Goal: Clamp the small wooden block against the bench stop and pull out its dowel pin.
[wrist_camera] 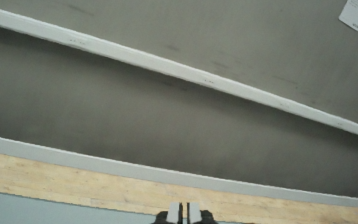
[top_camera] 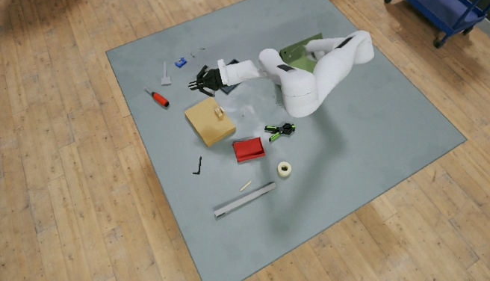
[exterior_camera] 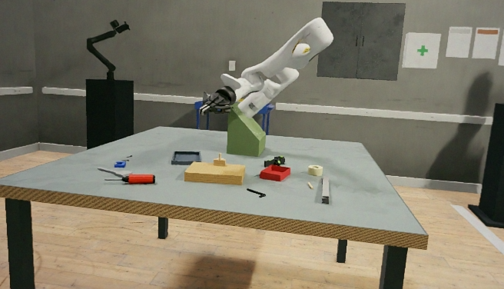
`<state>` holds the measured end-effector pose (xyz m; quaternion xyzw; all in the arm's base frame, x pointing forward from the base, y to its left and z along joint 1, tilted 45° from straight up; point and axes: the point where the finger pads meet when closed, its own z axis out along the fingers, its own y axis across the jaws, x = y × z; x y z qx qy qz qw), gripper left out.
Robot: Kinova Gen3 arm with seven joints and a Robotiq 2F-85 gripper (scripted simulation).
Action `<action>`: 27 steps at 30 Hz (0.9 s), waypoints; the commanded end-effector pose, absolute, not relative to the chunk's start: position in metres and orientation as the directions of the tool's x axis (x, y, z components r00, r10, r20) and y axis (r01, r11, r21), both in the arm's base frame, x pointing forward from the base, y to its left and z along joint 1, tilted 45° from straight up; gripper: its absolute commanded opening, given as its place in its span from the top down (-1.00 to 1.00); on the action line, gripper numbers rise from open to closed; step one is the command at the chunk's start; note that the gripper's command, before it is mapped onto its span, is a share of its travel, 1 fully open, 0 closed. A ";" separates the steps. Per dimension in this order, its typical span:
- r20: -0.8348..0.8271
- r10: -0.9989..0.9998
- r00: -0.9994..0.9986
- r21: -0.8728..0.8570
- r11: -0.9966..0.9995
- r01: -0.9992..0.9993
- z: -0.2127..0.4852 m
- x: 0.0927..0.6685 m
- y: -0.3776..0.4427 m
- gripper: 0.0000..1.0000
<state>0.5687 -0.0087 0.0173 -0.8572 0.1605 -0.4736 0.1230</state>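
My gripper (top_camera: pixel 191 85) (exterior_camera: pixel 203 109) (wrist_camera: pixel 184 213) is shut and empty, high above the table and off the wooden bench board's edge. The bench board (top_camera: pixel 205 124) (exterior_camera: pixel 213 177) lies on the table. The small wooden block (top_camera: pixel 219 113) (exterior_camera: pixel 219 162) sits near one edge of the board, with the dowel pin (exterior_camera: pixel 220 156) standing upright from it. The stop and any loose piece between it and the block are too small to make out. The black and green spring clamp (top_camera: pixel 281 128) (exterior_camera: pixel 275 161) lies on the table, away from the block.
Around the board are a red tray (top_camera: pixel 248 149) (exterior_camera: pixel 274 173), a dark tray (exterior_camera: pixel 186 162), a screwdriver (top_camera: pixel 160 99) (exterior_camera: pixel 141 178) and a hex key (top_camera: pixel 199 166) (exterior_camera: pixel 255 192). Farther off lie a tape roll (top_camera: pixel 279 169) (exterior_camera: pixel 315 171), a grey bar (top_camera: pixel 244 200) (exterior_camera: pixel 326 191) and a short pale stick (top_camera: pixel 246 186) (exterior_camera: pixel 310 185).
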 end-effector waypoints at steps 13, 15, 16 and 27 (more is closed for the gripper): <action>0.761 -0.390 0.518 -0.370 -0.917 -0.148 0.017 0.568 -0.007 0.80; 0.761 -0.390 0.518 -0.370 -0.917 -0.148 0.017 0.568 -0.007 0.80; 0.760 -0.390 0.520 -0.370 -0.917 -0.147 0.017 0.568 -0.007 0.80; 0.740 -0.384 0.553 -0.379 -0.916 -0.128 0.015 0.565 -0.003 0.80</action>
